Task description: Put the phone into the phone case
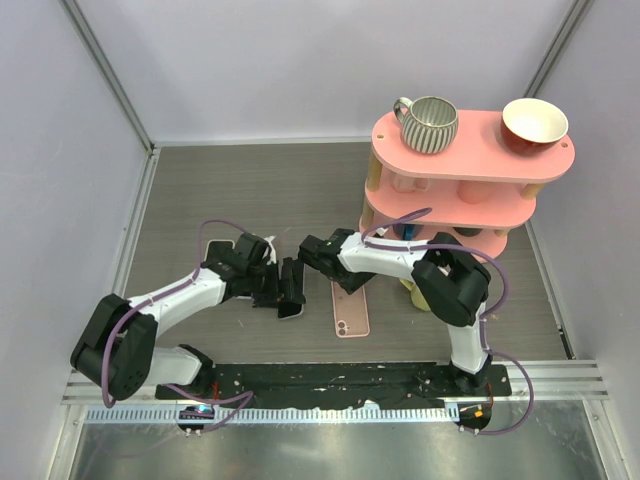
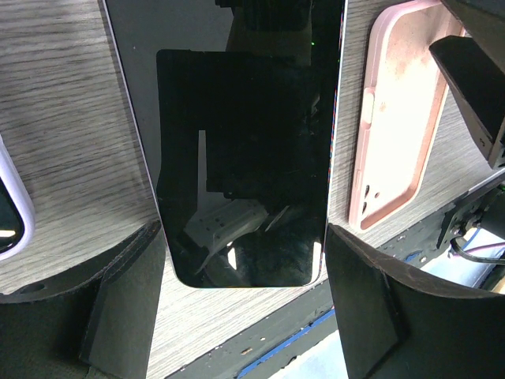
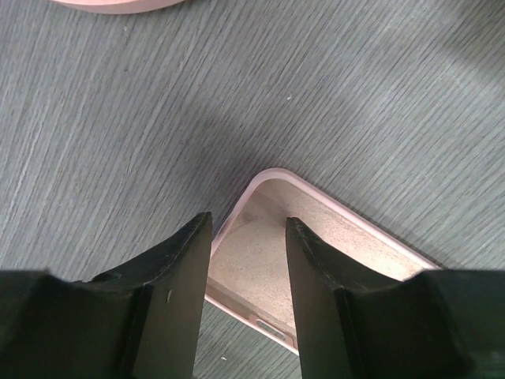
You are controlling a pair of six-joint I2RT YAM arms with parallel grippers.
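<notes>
The phone (image 2: 245, 158) is held screen up above the wooden table, black and glossy. My left gripper (image 2: 245, 227) straddles its near end, and each finger (image 2: 371, 300) presses a long edge. From above, the phone (image 1: 291, 310) shows partly under the left gripper (image 1: 285, 290). The pink phone case (image 1: 350, 310) lies open side up to its right, also in the left wrist view (image 2: 398, 118). My right gripper (image 1: 312, 250) hovers open at the case's far end. In its wrist view the right gripper (image 3: 247, 221) has one fingertip over the case's (image 3: 316, 253) inside and one at its outer rim.
A pink tiered shelf (image 1: 470, 160) stands at the back right, carrying a striped mug (image 1: 430, 125) and a red bowl (image 1: 535, 125). A pale flat case-like object (image 1: 218, 250) lies under the left arm, its rim showing in the left wrist view (image 2: 12, 213). The black base strip (image 1: 350, 375) runs along the near edge.
</notes>
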